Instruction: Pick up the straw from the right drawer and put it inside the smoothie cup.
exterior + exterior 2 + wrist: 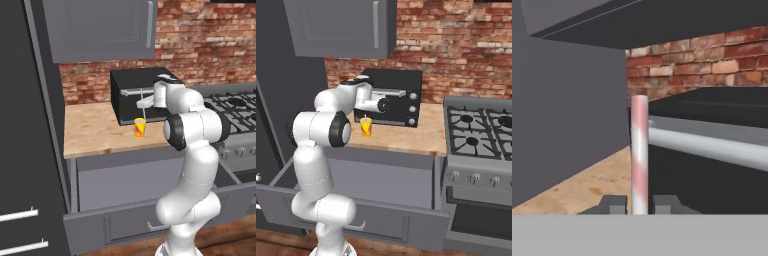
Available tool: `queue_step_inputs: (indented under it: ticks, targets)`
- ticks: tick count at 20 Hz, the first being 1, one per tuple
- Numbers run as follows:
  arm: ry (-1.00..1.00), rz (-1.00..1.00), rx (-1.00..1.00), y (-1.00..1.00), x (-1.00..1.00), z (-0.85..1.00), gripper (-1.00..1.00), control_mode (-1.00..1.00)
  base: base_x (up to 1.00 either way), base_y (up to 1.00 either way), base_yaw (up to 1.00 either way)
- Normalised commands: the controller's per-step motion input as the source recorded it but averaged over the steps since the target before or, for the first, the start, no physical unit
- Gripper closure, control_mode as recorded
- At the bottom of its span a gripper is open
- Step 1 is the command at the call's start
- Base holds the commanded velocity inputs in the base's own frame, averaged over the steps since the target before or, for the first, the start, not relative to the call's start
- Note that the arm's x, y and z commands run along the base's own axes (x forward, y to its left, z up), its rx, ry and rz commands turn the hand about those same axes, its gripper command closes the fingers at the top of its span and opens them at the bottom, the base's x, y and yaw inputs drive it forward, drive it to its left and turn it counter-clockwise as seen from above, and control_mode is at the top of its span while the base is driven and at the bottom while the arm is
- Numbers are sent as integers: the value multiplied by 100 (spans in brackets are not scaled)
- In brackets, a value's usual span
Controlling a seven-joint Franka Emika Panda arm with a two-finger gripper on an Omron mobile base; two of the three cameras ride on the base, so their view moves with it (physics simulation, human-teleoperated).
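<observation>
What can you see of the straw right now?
The straw is a thin, straight stick with pale white and pink diagonal stripes. It stands upright between the gripper's two dark fingertips, which close on its middle. In the left base view it hangs just above the smoothie cup on the counter; whether its tip has entered the cup can't be told.
</observation>
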Motion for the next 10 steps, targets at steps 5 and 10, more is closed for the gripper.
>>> queue_step_inputs:
  ticks: [5,10]
  targets:
    - [-3,0,1,0,27,-16,100,-100,0,0,0]
    - [-7,0,3,0,11,-16,100,-100,0,0,0]
